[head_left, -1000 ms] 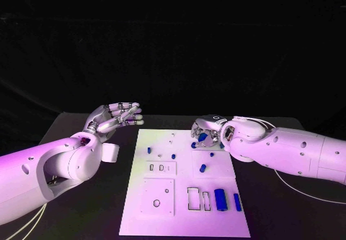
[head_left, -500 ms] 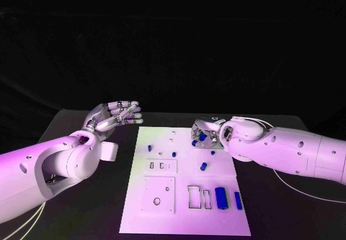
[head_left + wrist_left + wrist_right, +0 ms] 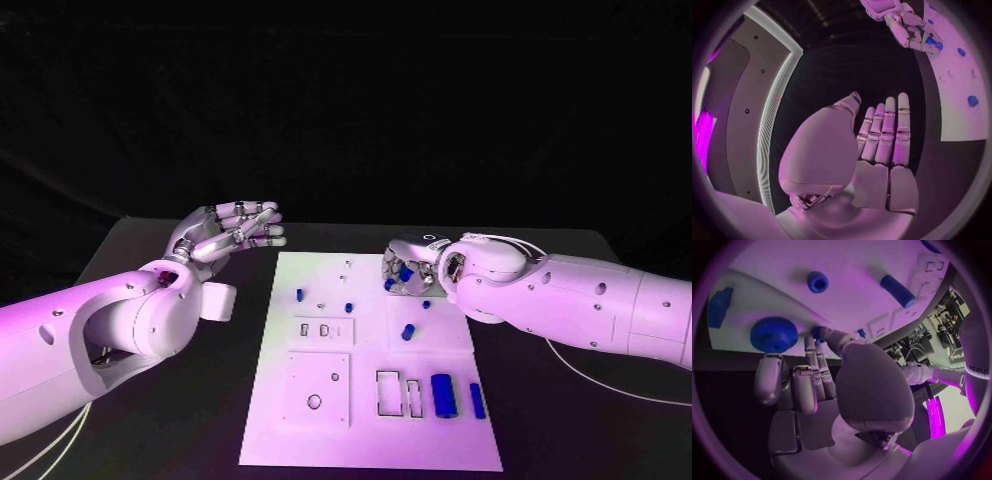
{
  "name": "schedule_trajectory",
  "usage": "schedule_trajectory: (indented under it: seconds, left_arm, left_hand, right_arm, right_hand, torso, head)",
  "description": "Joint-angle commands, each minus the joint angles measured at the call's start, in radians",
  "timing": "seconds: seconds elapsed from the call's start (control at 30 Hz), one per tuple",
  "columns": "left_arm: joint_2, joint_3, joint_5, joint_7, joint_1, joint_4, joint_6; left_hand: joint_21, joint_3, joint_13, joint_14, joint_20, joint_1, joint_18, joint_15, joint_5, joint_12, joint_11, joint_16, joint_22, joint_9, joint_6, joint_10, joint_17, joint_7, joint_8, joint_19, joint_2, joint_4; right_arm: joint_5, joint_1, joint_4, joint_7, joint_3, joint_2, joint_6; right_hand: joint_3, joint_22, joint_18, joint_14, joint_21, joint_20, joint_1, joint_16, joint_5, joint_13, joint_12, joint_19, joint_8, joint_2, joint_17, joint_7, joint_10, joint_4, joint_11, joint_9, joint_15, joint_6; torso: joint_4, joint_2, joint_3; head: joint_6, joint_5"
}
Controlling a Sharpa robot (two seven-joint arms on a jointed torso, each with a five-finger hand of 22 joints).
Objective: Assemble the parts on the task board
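Right hand (image 3: 414, 268) has stayed at the board's far right edge since a second ago, fingers curled around a small blue part (image 3: 407, 272). Left hand (image 3: 228, 232) stays raised over the worktop (image 3: 173, 250) at 10 to 11 o'clock of the task board (image 3: 368, 440), fingers apart, released. Two blue cylinders (image 3: 444, 397) lie at the board's 5 o'clock.

The far right edge of the board (image 3: 368, 440) was crowded by the right hand (image 3: 410, 273), seemingly among small parts (image 3: 408, 333). Open table (image 3: 188, 430) was left around the raised left hand (image 3: 231, 232).
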Motion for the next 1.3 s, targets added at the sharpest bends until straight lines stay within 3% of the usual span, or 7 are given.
schedule_trajectory:
  seconds: [0.03,0.23,0.47,0.7,0.93,1.1,1.3]
  left_arm:
    - [0.001,0.001,-0.005,-0.001,0.002,0.001,0.019]
    - [0.002,0.001,-0.005,-0.004,0.002,-0.001,0.02]
    - [0.002,0.001,-0.005,-0.005,0.002,-0.005,0.021]
    - [0.002,0.001,-0.005,-0.005,0.002,-0.009,0.022]
    - [0.003,0.001,-0.005,-0.006,0.002,-0.008,0.023]
    - [0.003,0.001,-0.005,-0.006,0.002,-0.004,0.025]
    - [0.002,0.001,-0.005,-0.007,0.005,0.0,0.026]
  left_hand:
    - [0.005,0.005,-0.001,0.001,0.0,-0.001,0.011,0.0,-0.006,-0.006,0.002,-0.006,0.001,-0.002,0.004,0.004,0.002,0.016,-0.003,0.01,-0.008,0.001]
    - [0.005,0.006,-0.001,0.0,0.0,-0.001,0.01,0.001,-0.006,-0.008,0.003,-0.008,0.001,-0.002,0.003,0.003,0.002,0.016,-0.004,0.009,-0.008,0.001]
    - [0.005,0.006,-0.001,0.0,0.0,-0.001,0.01,0.001,-0.006,-0.01,0.003,-0.008,0.001,-0.002,0.003,0.003,0.002,0.017,-0.005,0.009,-0.008,0.0]
    - [0.006,0.007,-0.001,-0.001,0.001,0.0,0.01,0.002,-0.006,-0.011,0.003,-0.01,0.001,-0.002,0.002,0.003,0.002,0.017,-0.005,0.008,-0.008,0.0]
    - [0.005,0.008,-0.001,-0.002,0.001,0.001,0.01,0.002,-0.006,-0.012,0.003,-0.011,0.0,-0.002,0.002,0.003,0.002,0.017,-0.006,0.008,-0.008,-0.001]
    - [0.005,0.008,-0.001,-0.002,0.001,0.001,0.01,0.002,-0.006,-0.012,0.003,-0.011,0.0,-0.002,0.002,0.003,0.002,0.017,-0.006,0.008,-0.008,-0.001]
    - [0.005,0.008,-0.001,-0.002,0.001,0.001,0.01,0.002,-0.006,-0.012,0.003,-0.011,0.0,-0.002,0.002,0.003,0.002,0.017,-0.006,0.008,-0.008,-0.001]
  right_arm:
    - [0.0,-0.001,-0.002,0.003,0.0,0.001,0.003]
    - [0.006,-0.001,-0.005,-0.005,0.0,0.001,-0.059]
    - [-0.002,0.0,0.006,-0.024,0.001,-0.002,-0.153]
    - [-0.008,0.014,0.033,-0.055,0.006,0.011,-0.236]
    - [-0.01,0.02,-0.01,-0.067,0.008,0.066,-0.261]
    - [-0.004,0.02,-0.045,-0.064,0.008,0.101,-0.255]
    - [0.003,0.015,-0.074,-0.058,0.008,0.136,-0.239]
  right_hand:
    - [0.018,0.004,-0.01,0.065,0.007,-0.005,-0.012,0.006,0.002,0.0,-0.001,0.0,0.012,0.012,0.062,-0.004,0.02,0.002,-0.004,0.008,-0.004,0.016]
    - [0.062,0.024,-0.012,0.066,0.019,-0.02,0.005,0.012,0.001,0.008,0.004,0.004,0.051,0.06,0.068,-0.024,0.071,-0.012,-0.024,0.048,-0.021,0.05]
    - [0.068,0.032,-0.013,0.067,0.024,-0.025,0.008,0.014,0.0,0.012,0.003,0.006,0.069,0.068,0.072,-0.027,0.088,-0.028,-0.03,0.072,-0.025,0.051]
    - [0.065,0.034,-0.014,0.067,0.023,-0.026,-0.017,0.016,0.0,0.013,-0.004,0.004,0.075,0.06,0.073,-0.027,0.086,-0.022,-0.028,0.089,-0.025,0.036]
    - [0.066,0.033,-0.013,0.067,0.023,-0.026,-0.019,0.016,0.0,0.013,-0.005,0.003,0.075,0.059,0.074,-0.027,0.085,-0.022,-0.027,0.091,-0.024,0.034]
    - [0.067,0.037,-0.014,0.068,0.025,-0.026,-0.02,0.018,0.001,0.012,-0.006,0.005,0.075,0.059,0.078,-0.026,0.083,-0.022,-0.027,0.092,-0.024,0.031]
    - [0.069,0.034,-0.013,0.068,0.023,-0.025,-0.021,0.018,0.001,0.012,-0.007,0.003,0.074,0.059,0.078,-0.025,0.08,-0.022,-0.026,0.094,-0.024,0.028]
  torso:
    - [0.0003,0.002,-0.0001]
    - [0.0014,0.002,0.0]
    - [-0.0001,0.001,-0.0015]
    - [0.0008,0.004,0.0001]
    - [0.004,0.007,-0.0009]
    - [0.0059,0.008,-0.0012]
    - [0.0109,0.012,-0.0043]
  head:
    - [0.001,-0.001]
    - [0.001,-0.002]
    - [0.004,-0.001]
    - [0.011,-0.001]
    - [0.011,-0.003]
    - [0.01,-0.007]
    - [0.007,-0.008]
